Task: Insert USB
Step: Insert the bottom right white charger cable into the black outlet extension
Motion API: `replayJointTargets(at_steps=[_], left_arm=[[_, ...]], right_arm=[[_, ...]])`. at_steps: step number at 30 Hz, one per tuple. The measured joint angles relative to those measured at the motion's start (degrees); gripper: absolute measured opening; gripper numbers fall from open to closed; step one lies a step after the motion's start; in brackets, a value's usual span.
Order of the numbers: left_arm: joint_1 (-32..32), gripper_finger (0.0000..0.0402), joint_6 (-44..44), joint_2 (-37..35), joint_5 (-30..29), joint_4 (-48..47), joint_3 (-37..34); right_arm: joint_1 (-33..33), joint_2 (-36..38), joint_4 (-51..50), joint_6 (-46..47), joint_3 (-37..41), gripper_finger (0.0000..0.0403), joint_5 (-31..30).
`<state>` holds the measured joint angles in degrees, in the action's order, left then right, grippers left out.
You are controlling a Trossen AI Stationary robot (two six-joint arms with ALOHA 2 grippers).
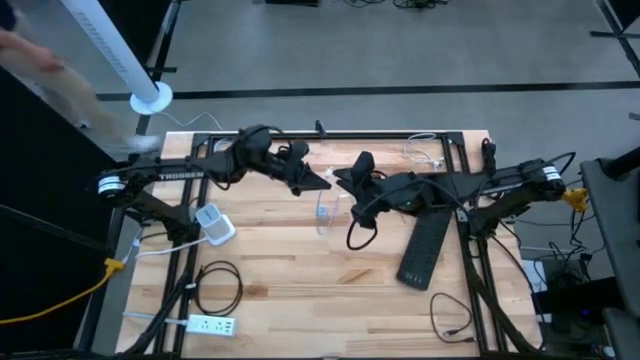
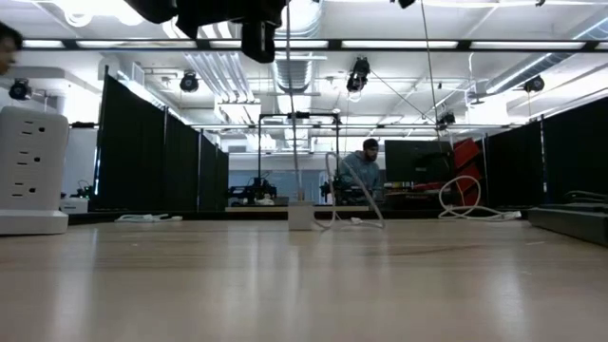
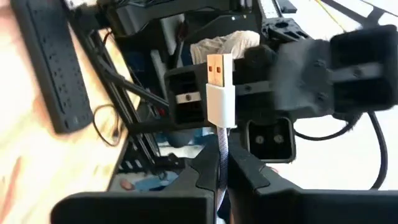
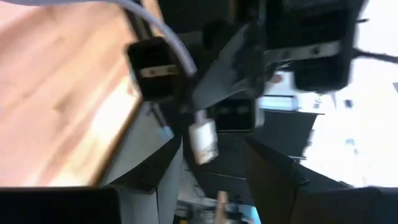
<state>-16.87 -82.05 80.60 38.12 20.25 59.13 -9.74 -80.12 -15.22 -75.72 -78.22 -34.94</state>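
Reaching in from the left edge, the left arm stretched across the far half of the bench (image 1: 300,290) with its elbow bent and its left claw (image 1: 318,181) raised near the middle, tip aimed at the other arm. That claw was clenched on the cable just behind the USB plug (image 3: 219,93); both fingers (image 3: 205,177) pressed the braided cord between them. The plug stood straight out beyond the fingertips, long axis in line with the claw, white shell nearest the fingers and bare metal end facing away toward the right arm. Coming from the opposite edge, the right arm was likewise bent, its right claw (image 1: 345,178) lifted close to the left one, tips almost meeting over the bench centre. Its fingers (image 4: 273,174) stood parted with nothing between them, and the same plug (image 4: 203,142) showed in the gap ahead, apart from them. White cable (image 1: 325,212) looped down below the two claws. A black power strip (image 1: 424,250) lay flat under the right arm, a white charger block (image 1: 213,224) near the left arm's base.
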Motion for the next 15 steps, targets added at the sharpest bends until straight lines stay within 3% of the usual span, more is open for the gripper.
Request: replayJointTargets(at_steps=[7,15], left_arm=[[-0.95,0.0,-3.59,0.0,1.01,5.67,0.0],[-0.75,0.0,-3.84,0.0,1.9,5.51,0.0]], right_arm=[[0.39,-1.87,2.33,-0.87,0.0,0.0148,0.87],[1.27,-3.99,7.99,-3.84,0.0,0.013,-0.12]])
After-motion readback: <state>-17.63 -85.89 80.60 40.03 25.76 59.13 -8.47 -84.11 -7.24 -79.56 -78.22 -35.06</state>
